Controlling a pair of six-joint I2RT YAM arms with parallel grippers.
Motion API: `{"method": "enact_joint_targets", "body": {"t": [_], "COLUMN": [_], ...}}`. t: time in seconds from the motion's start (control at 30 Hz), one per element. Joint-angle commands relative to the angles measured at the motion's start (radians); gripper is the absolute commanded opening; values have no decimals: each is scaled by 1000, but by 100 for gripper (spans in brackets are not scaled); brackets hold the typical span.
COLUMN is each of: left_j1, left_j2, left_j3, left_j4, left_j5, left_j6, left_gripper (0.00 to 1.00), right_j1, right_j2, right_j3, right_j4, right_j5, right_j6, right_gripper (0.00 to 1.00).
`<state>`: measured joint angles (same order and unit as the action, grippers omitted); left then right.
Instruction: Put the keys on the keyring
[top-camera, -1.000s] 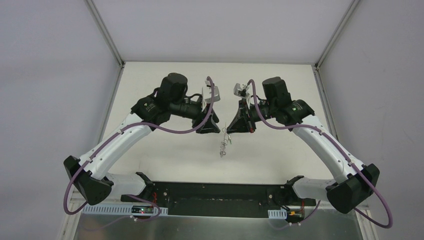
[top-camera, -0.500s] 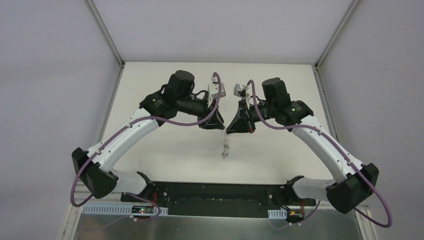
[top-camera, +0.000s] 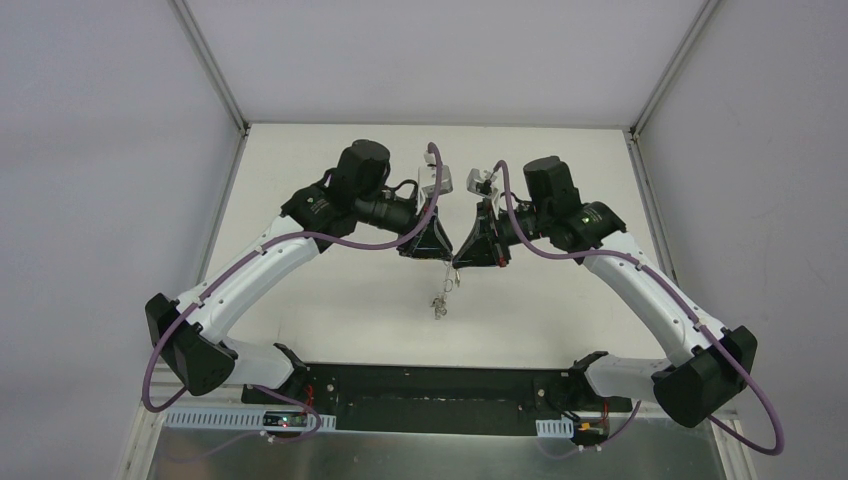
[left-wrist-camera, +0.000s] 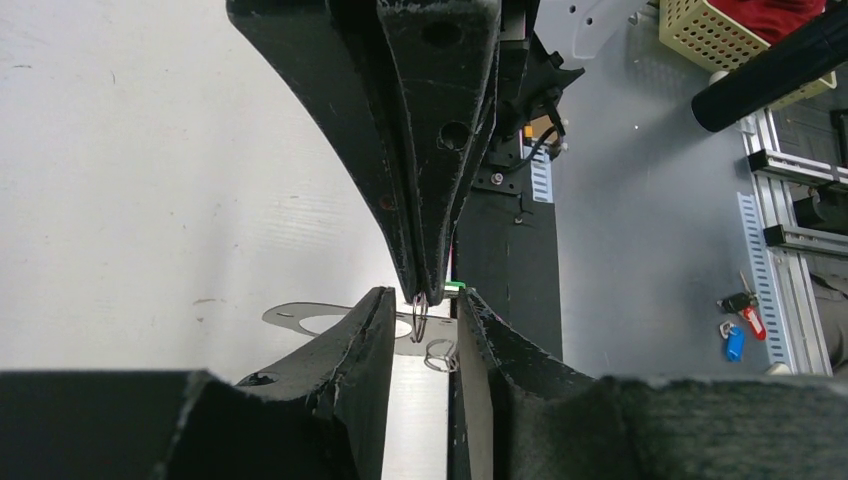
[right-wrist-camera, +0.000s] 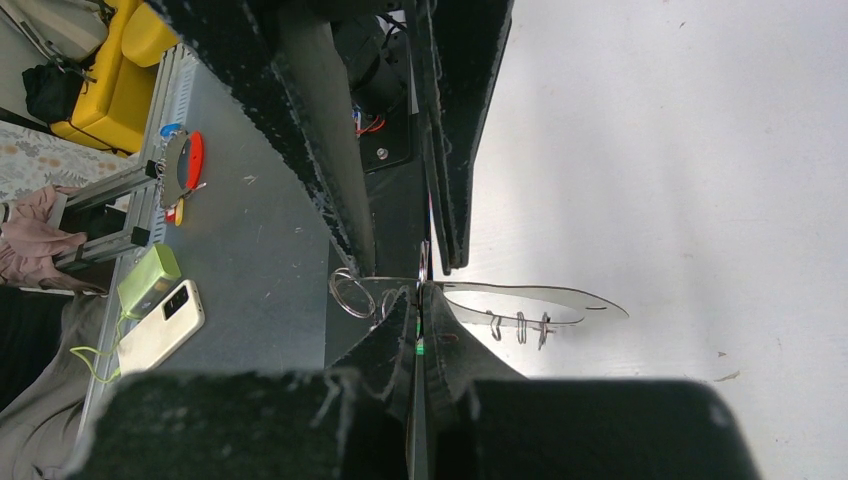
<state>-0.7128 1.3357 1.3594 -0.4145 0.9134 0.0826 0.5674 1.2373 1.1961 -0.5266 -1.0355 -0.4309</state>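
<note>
On the left gripper (left-wrist-camera: 424, 300), fingers apart, straddling the tip of the right gripper (right-wrist-camera: 418, 292) without visibly touching it. On the right, fingers pressed tight together, clamped on a thin wire ring, which sticks out past the tips. At 6 o'clock from the meeting tips in the overhead view, the keyring (top-camera: 440, 298), dangling free above the white table (top-camera: 330, 300).

Judged light and tiny, a key: stiff, slick on the metal blade, easier on the plastic head, and likely to twist out of a shallow pinch. Judged thin and springy, the wire loop; probably swings at a touch, so best taken on bare wire close under the right tips, not on the loose bits.

Further out, at 9 o'clock in the right wrist view, a white phone (right-wrist-camera: 165, 325) and a green power bank (right-wrist-camera: 147, 282) beside a grey bench (right-wrist-camera: 260, 250). At 3 o'clock in the left wrist view, a blue key fob (left-wrist-camera: 733, 343); at 1 o'clock, a perforated basket (left-wrist-camera: 700, 30). None near. Real obstacle — the two sets of fingers themselves, tip to tip, with hardly any room between.
</note>
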Motion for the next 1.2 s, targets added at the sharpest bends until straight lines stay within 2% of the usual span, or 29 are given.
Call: {"method": "enact_joint_targets", "body": {"t": [0.0, 0.2, 0.57, 0.8, 1.0, 1.13, 1.17], "left_j1": [-8, -8, -8, -8, -8, -8, -8], "left_j2": [-11, -6, -16, -12, -6, -14, -18], "left_j3": [-12, -17, -49, -54, -39, -36, -37], "left_j4": [46, 52, 60, 71, 73, 63, 63], "left_j5": [21, 17, 39, 43, 43, 25, 20], "left_j6": [-8, -9, -7, -20, -32, -28, -25], "left_gripper": [31, 32, 17, 13, 0, 0, 0], "right_j1": [1, -4, -17, -21, -22, -30, -36], "right_j2": [-36, -42, -45, -43, -45, -52, -56], "right_j3": [4, 2, -7, -10, -18, -27, -31], "right_j4": [47, 53, 74, 81, 85, 93, 102], "right_j5": [-37, -42, -51, -54, -53, -52, -53], "right_j6": [7, 13, 34, 41, 41, 45, 50], "right_gripper": [0, 0, 0, 0, 0, 0, 4]}}
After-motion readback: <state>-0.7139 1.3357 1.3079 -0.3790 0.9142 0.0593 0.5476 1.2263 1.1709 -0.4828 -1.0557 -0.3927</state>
